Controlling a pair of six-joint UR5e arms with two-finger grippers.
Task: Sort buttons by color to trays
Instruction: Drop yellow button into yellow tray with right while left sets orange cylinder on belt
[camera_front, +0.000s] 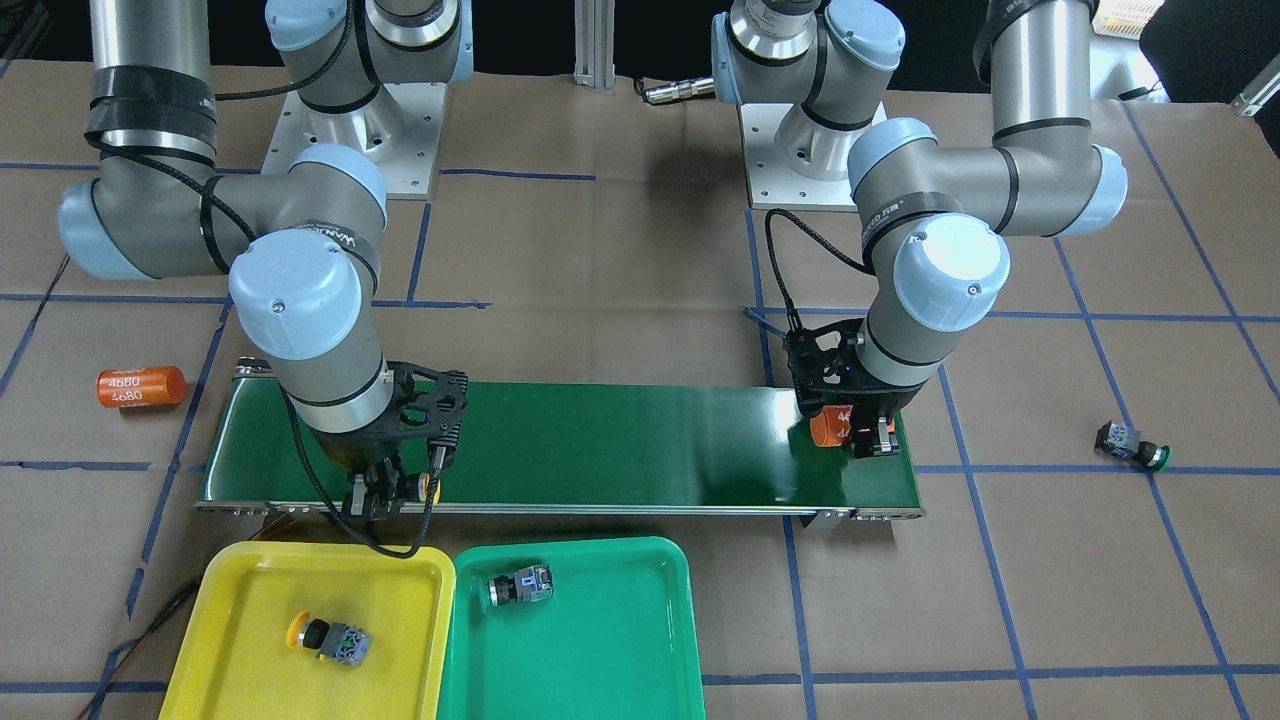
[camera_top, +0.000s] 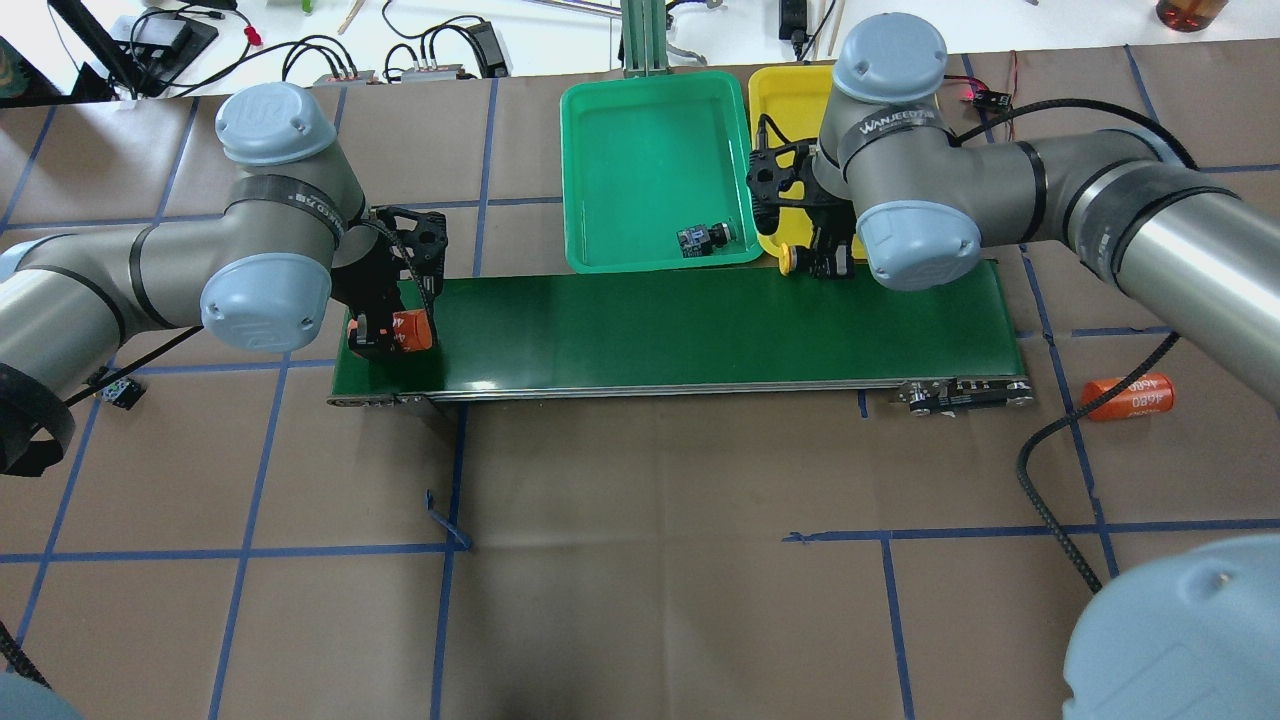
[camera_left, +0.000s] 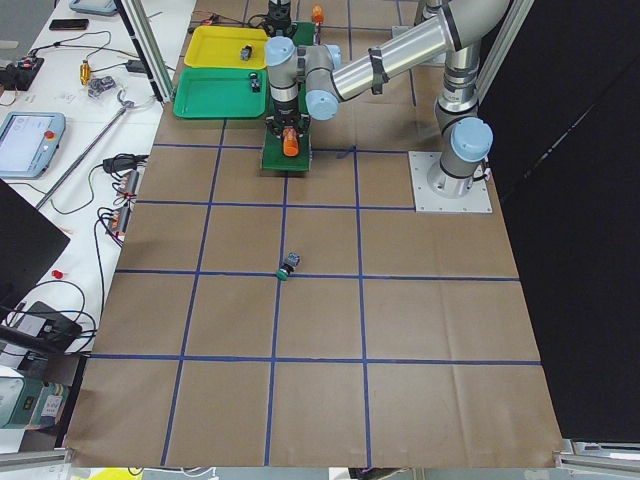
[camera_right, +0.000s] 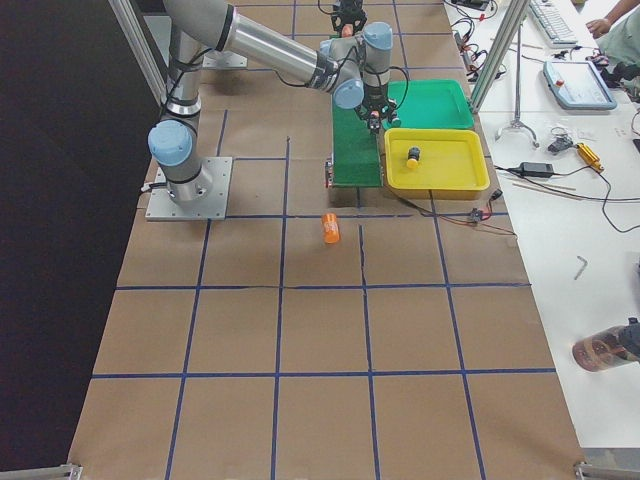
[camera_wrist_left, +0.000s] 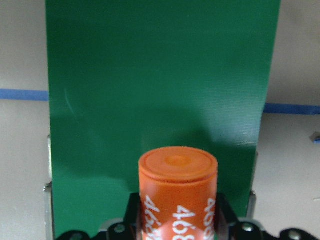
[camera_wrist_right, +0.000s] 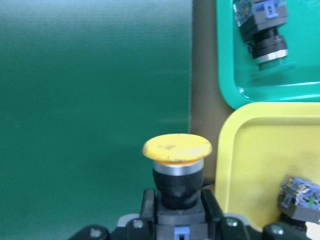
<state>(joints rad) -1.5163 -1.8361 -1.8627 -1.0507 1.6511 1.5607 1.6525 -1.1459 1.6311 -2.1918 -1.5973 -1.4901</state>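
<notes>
Brown paper ruled with blue tape covers the counter (camera_front: 620, 250), and a dark-green conveyor belt (camera_front: 620, 440) runs across the middle of the front-facing view. At the belt's lower left edge the right hand (camera_front: 385, 497) is closed on a yellow-capped button (camera_wrist_right: 176, 148), held over the belt's rim near the yellow tray (camera_front: 240, 580). That tray holds one yellow button (camera_front: 330, 637). The green tray (camera_front: 620, 650) beside it holds one green button (camera_front: 520, 587). At the belt's right end the left hand (camera_front: 865, 437) grips an orange cylinder (camera_wrist_left: 177, 190). A loose green button (camera_front: 1130, 442) lies on the paper at far right, well apart from the rest.

These switches look light and rigid. The round cap is likely smooth and could slip, so the blocky body seems the safer place to pinch. The right wrist view shows just that: jaws on the dark body, cap jutting free. The overhead view hides the yellow tray's contents behind the right arm, while the front-facing view lays both trays open. The overhead view also shows the loose button only as a small dark block at its left edge.
</notes>
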